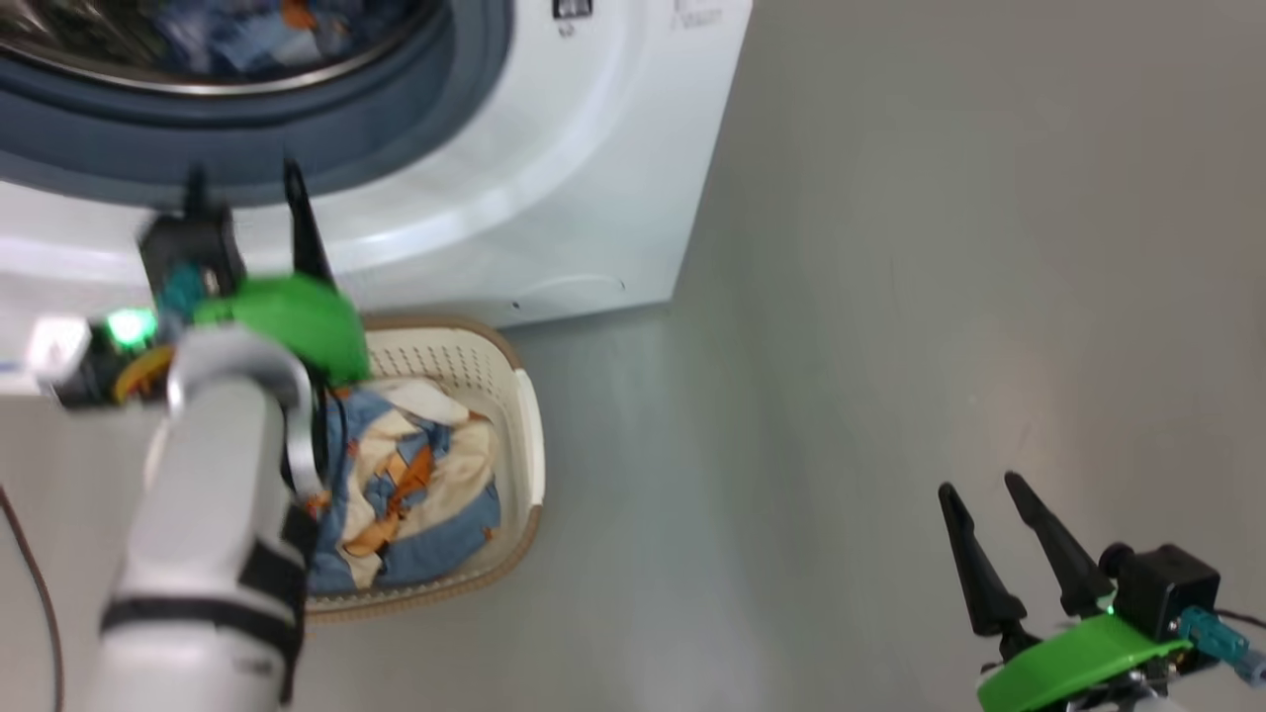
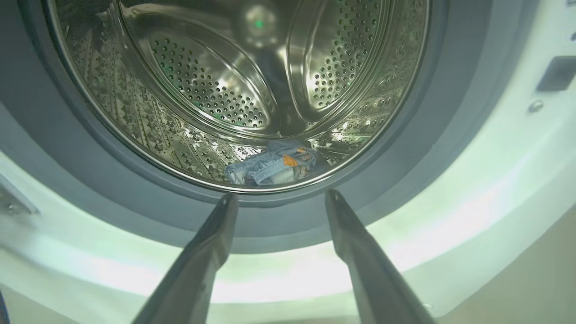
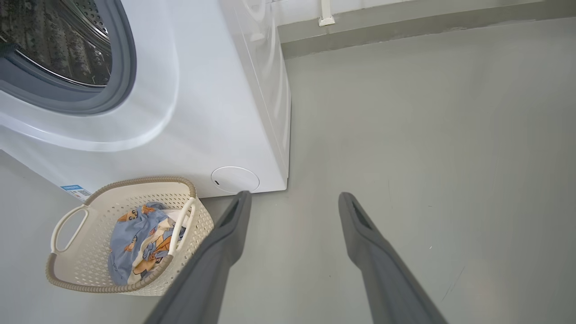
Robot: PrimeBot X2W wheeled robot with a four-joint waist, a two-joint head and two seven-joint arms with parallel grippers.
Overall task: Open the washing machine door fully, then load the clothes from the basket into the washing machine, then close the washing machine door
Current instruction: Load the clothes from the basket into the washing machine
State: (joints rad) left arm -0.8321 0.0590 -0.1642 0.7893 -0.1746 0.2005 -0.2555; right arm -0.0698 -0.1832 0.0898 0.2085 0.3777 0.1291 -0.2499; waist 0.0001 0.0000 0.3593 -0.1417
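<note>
- Left gripper [image 2: 281,195] is hovering open, empty, at the washing machine [image 2: 472,180] mouth.
- Right gripper [image 1: 981,487] is idling open.
- Loading step, seemingly: basket [image 1: 524,415] clothes [image 1: 415,485] are awaiting the next grasp.

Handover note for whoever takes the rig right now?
Left hand: open, empty, in front of the drum of the washing machine.
Right hand: open, empty, over the floor.
Done: machine open; one blue garment lies in the drum.
Left: load the clothes from the basket, then close the machine.
</note>
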